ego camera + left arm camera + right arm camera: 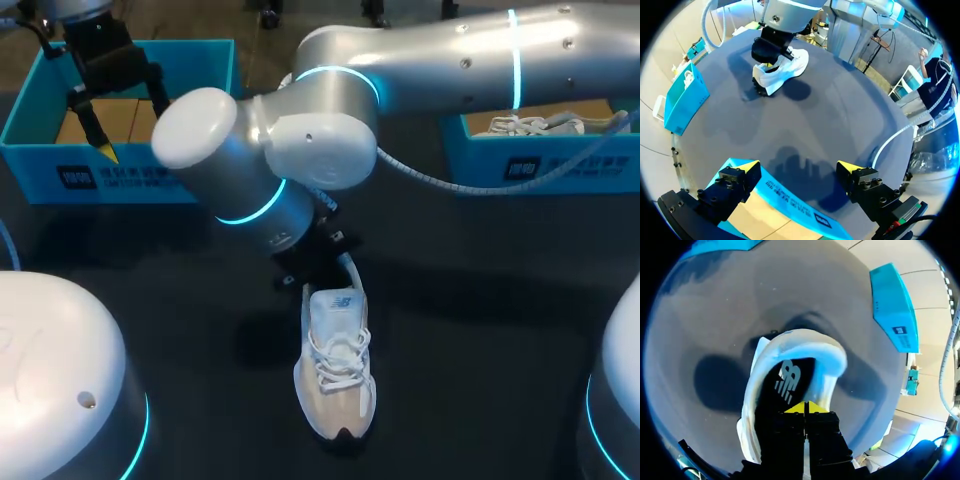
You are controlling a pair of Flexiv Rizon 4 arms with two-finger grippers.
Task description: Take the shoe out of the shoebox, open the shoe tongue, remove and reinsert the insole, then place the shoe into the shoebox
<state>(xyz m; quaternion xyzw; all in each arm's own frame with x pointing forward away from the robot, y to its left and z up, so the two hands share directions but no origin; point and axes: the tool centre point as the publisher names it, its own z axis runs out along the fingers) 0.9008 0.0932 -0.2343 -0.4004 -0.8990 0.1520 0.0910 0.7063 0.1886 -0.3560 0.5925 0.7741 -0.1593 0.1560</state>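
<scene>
Head overhead; left wrist distant, right wrist close; shoe [335, 370] shared.

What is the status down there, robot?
Left gripper open above left shoebox. Right gripper shut, tips at shoe opening. Shoe upright on table. Right arm spans the middle.

A white shoe [335, 370] lies toward the table's [480, 350] near edge, the right arm [330, 130] over its heel. The left gripper [130, 130] hangs above the teal shoebox [120, 180] at the far-left corner.
</scene>
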